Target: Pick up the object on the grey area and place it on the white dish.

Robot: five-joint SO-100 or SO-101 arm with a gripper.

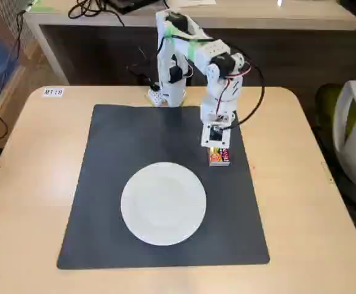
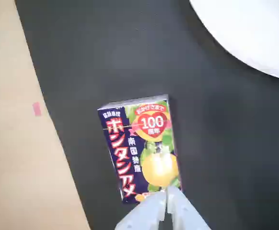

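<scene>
Lying flat on the grey mat [image 1: 135, 147], the candy packet [image 1: 219, 155] sits near the mat's right edge in the fixed view, just right of and above the white dish [image 1: 163, 203], apart from its rim. The fingers [image 1: 216, 146] hang directly over the packet's far end in that view, with the arm reaching forward from its base at the rear of the tabletop [image 1: 37, 184].

In the wrist view the packet [image 2: 140, 148] shows a dark panel with red lettering, a red badge and a yellow fruit picture. The fingers [image 2: 167, 197] enter from the bottom edge, tips pressed together with almost no gap, meeting at the packet's lower end. Whether they touch the packet or merely overlap it cannot be told; nothing is seen held between them. The dish [image 2: 254, 33] fills the upper right corner, and bare tabletop [image 2: 15, 143] bearing a small pink mark [image 2: 36, 109] runs along the left.
</scene>
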